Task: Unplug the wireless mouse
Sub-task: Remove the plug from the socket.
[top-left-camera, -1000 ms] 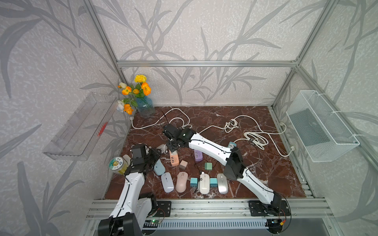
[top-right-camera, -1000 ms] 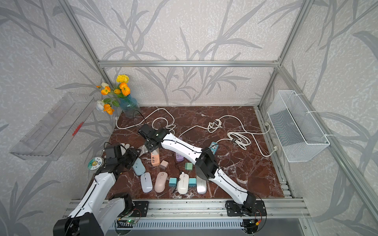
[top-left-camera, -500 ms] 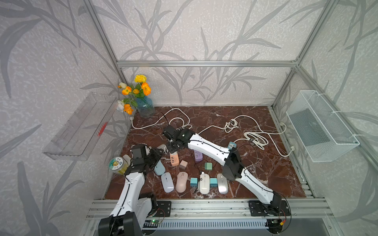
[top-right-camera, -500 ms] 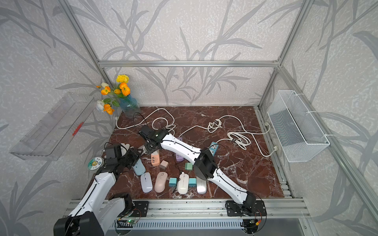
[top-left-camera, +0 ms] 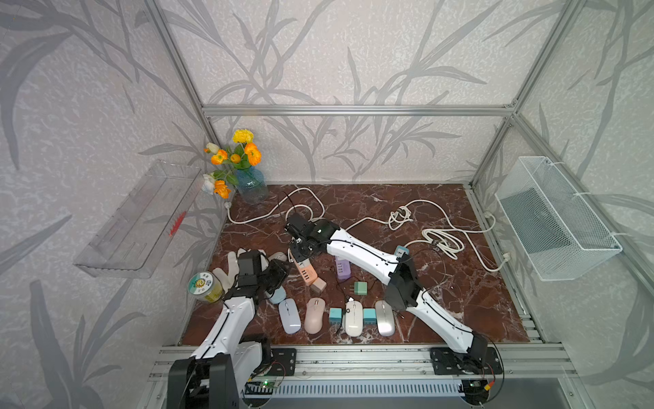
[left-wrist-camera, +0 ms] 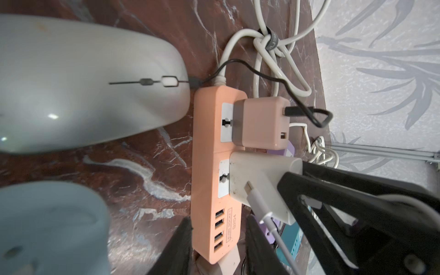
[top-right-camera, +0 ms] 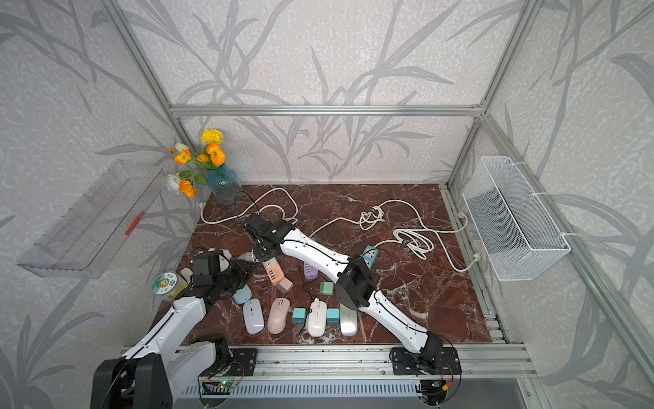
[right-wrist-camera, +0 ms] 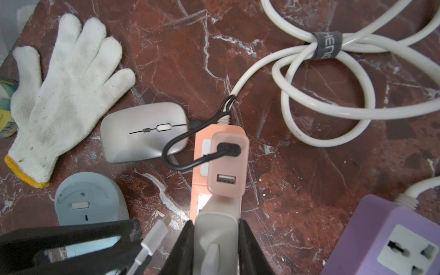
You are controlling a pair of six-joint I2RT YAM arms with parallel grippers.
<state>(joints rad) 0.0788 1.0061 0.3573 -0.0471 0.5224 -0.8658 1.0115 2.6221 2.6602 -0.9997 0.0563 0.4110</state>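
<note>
The silver wireless mouse [right-wrist-camera: 142, 133] [left-wrist-camera: 83, 83] [top-left-camera: 279, 255] lies beside an orange power strip [left-wrist-camera: 214, 166] [right-wrist-camera: 198, 190] [top-left-camera: 307, 271]. A black cable [right-wrist-camera: 176, 147] runs from the mouse's nose to a pink adapter [right-wrist-camera: 227, 164] [left-wrist-camera: 259, 122] plugged into the strip. Beside it a white adapter [left-wrist-camera: 262, 185] [right-wrist-camera: 215, 238] sits in the strip, and my right gripper [right-wrist-camera: 215, 242] [top-left-camera: 300, 249] is shut on it from above. My left gripper [left-wrist-camera: 217, 242] [top-left-camera: 281, 274] is closing just short of the strip's end with the USB ports. A white cable's plug [right-wrist-camera: 154, 233] lies loose.
A white glove [right-wrist-camera: 64, 95] and an upturned blue mouse [right-wrist-camera: 90, 200] lie left of the strip. A purple power strip [right-wrist-camera: 385, 238] is to the right. Several mice [top-left-camera: 314, 315] and small adapters line the front. White cords [top-left-camera: 439, 240] coil at the back, near a vase [top-left-camera: 251, 184].
Both grippers have narrowed: the left just short of the orange strip's end, the right onto the white adapter. The left arm has shifted a little sideways; the right has barely shifted.
</note>
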